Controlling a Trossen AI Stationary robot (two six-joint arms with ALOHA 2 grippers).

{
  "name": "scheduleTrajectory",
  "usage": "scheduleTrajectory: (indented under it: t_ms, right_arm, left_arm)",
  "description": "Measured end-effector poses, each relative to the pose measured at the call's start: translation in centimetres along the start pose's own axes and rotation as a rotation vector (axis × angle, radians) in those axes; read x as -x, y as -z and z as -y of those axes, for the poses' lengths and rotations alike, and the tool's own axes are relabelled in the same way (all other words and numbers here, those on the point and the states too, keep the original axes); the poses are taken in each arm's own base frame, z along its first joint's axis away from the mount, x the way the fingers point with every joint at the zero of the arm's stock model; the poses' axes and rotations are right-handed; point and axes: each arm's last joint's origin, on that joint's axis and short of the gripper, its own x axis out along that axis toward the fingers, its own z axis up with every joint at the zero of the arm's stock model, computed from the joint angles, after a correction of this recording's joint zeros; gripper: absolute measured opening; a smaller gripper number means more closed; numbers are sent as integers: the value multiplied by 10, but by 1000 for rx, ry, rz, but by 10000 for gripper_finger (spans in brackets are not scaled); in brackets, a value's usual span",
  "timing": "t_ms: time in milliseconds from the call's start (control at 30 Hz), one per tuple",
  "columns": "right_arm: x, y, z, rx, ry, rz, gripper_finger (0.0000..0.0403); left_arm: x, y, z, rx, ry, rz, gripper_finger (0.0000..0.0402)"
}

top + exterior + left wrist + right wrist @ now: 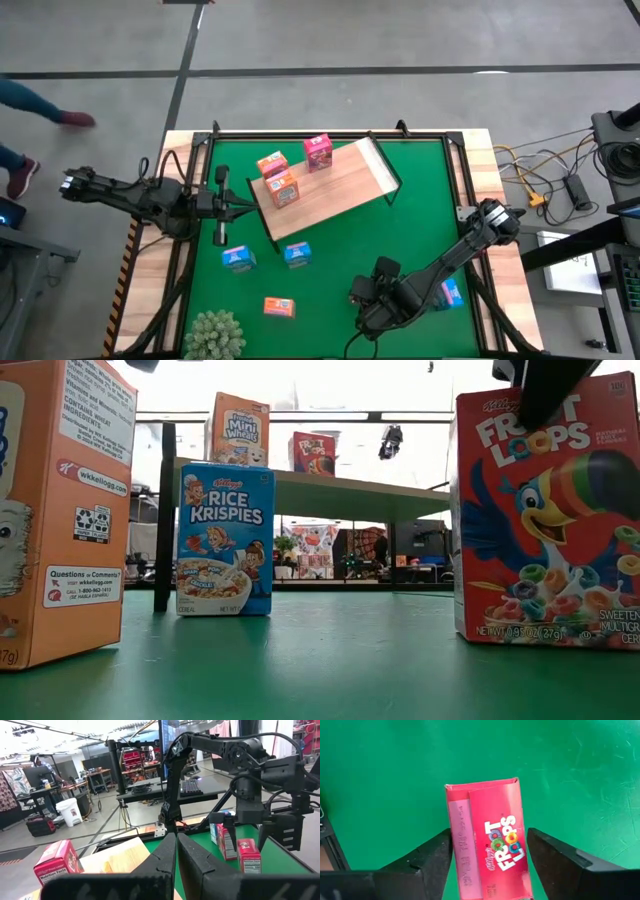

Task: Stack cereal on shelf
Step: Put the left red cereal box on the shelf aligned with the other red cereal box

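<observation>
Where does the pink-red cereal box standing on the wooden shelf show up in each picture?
High view: pink-red box upper middle, at the far edge of the shelf.
Low view: small, top centre.
Left wrist view: lower left corner.
Right wrist view: not in it.
Shared landmark: the shelf it stands on.

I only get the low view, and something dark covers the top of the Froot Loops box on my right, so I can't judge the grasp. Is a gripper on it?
Observer: Yes. The right gripper is over the Froot Loops box from above, open, with one finger on each side of it.
Operator: I count two boxes up on the shelf. Is that right?
Observer: No, three. The shelf carries two orange boxes and one pink-red box.
Operator: And the other arm?
Observer: The left gripper is at the shelf's left edge, shut and holding nothing.
</observation>
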Motion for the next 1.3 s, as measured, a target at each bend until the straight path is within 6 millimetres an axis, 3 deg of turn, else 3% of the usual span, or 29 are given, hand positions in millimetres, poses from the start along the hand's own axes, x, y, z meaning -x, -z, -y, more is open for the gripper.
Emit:
scheduleTrajectory:
  t_ms: [333,700,1000,1300]
  right_arm:
    - [2,-2,-2,-7,-26,7,172]
    - [12,-3,0,-35,-54,14,162]
    - [61,-27,10,-91,-142,79,162]
    - [115,-72,48,-56,-134,147,162]
  left_arm:
    - [0,0,0,6,4,3,0]
    - [0,0,0,8,4,3,0]
    - [0,-2,0,6,1,23,0]
    - [2,-4,-1,-25,-4,42,0]
